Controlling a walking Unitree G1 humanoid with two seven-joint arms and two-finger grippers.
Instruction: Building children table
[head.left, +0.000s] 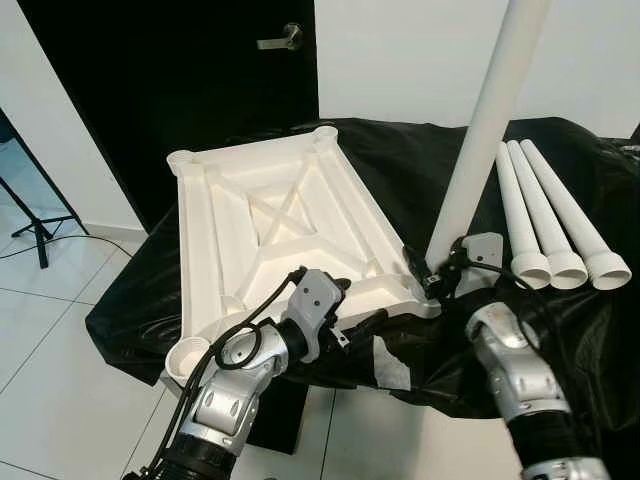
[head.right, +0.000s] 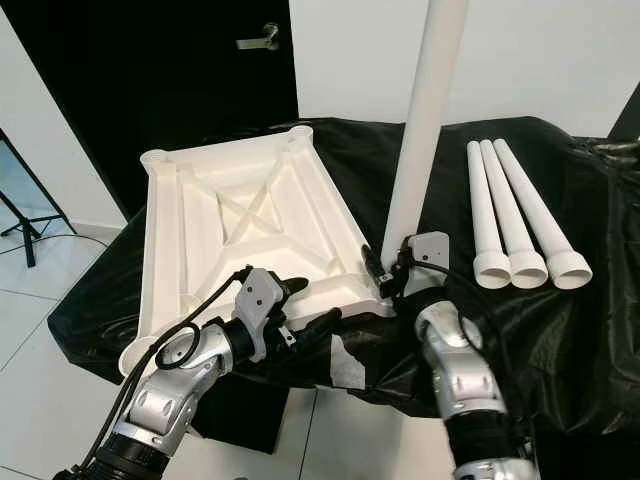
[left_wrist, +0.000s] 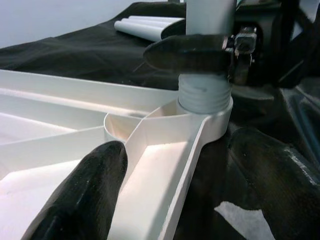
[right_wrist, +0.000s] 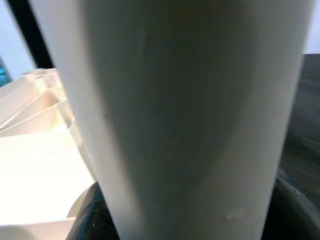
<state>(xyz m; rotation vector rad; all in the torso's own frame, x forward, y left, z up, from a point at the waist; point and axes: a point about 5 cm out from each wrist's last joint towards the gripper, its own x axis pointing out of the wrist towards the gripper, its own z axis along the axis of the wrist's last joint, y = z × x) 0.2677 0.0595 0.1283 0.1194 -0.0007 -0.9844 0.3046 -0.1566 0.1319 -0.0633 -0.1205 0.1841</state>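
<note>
On black cloth (head.left: 400, 180), unlabelled white tabletop (head.left: 270, 215) lies inverted; right gripper (head.left: 437, 272) pinches upright leg (head.left: 485, 130) at its corner socket, left gripper (head.left: 365, 325) spread astride the rim.

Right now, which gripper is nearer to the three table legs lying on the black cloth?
Right. The right gripper holds the upright leg beside the three lying legs; the left gripper is farther away, at the tabletop near edge.

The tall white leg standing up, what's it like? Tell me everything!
The standing leg is a long, smooth, white plastic-looking tube, leaning slightly. Its threaded bottom end sits in the near right corner socket of the upside-down tabletop. The right gripper has its jaws clamped around it just above the socket. Its top runs out of view.
</note>
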